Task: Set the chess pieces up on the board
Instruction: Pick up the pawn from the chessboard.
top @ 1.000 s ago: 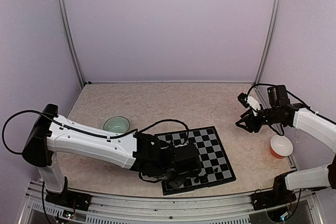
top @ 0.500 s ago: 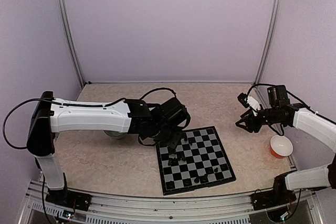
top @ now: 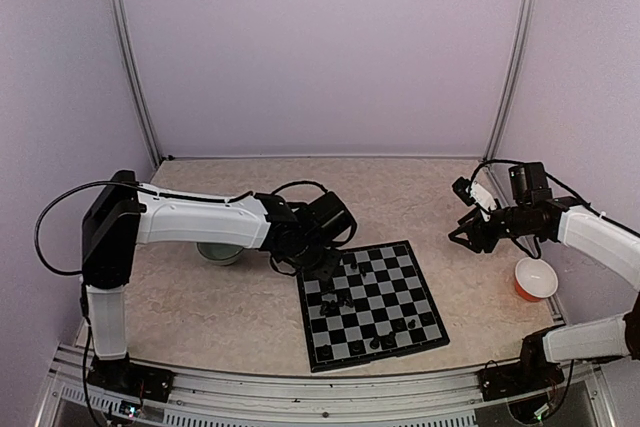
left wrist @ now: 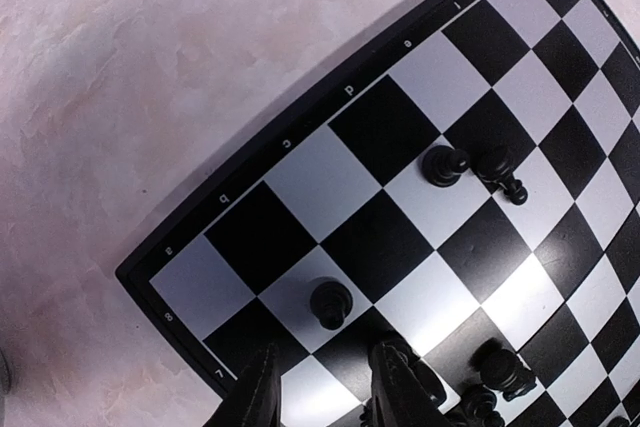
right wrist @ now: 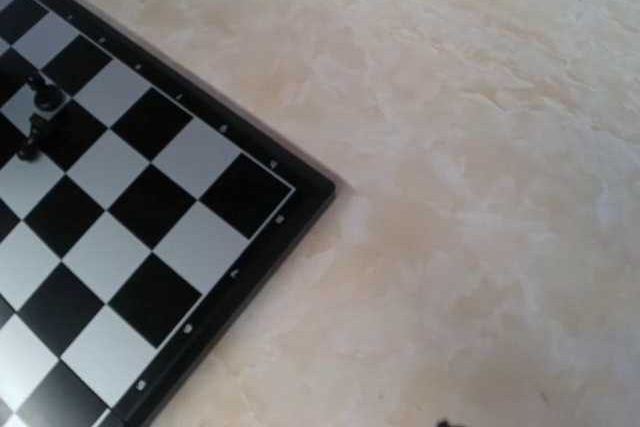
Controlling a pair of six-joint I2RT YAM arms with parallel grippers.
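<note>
The board (top: 385, 307) lies at the table's front centre, and its corner fills the left wrist view (left wrist: 250, 237). Several tiny black chess pieces stand on it, in the top view (top: 352, 269) and the left wrist view. My left gripper (top: 326, 265) hovers over the board's far left corner. In the wrist view it (left wrist: 325, 387) is open and empty, and one piece (left wrist: 330, 302) stands just ahead of the fingers (left wrist: 262, 392). One more piece stands further on, and another lies on its side. My right gripper (top: 470, 233) hangs right of the board. Its fingers are out of the right wrist view.
A pale green bowl (top: 212, 252) sits left of the board, mostly hidden under my left arm. An orange bowl (top: 535, 279) stands at the right, near my right arm. The right wrist view shows the board's corner (right wrist: 150, 247) and bare table.
My left arm has swung from the board's near left edge back to its far left corner, uncovering the board. The right arm has not moved.
</note>
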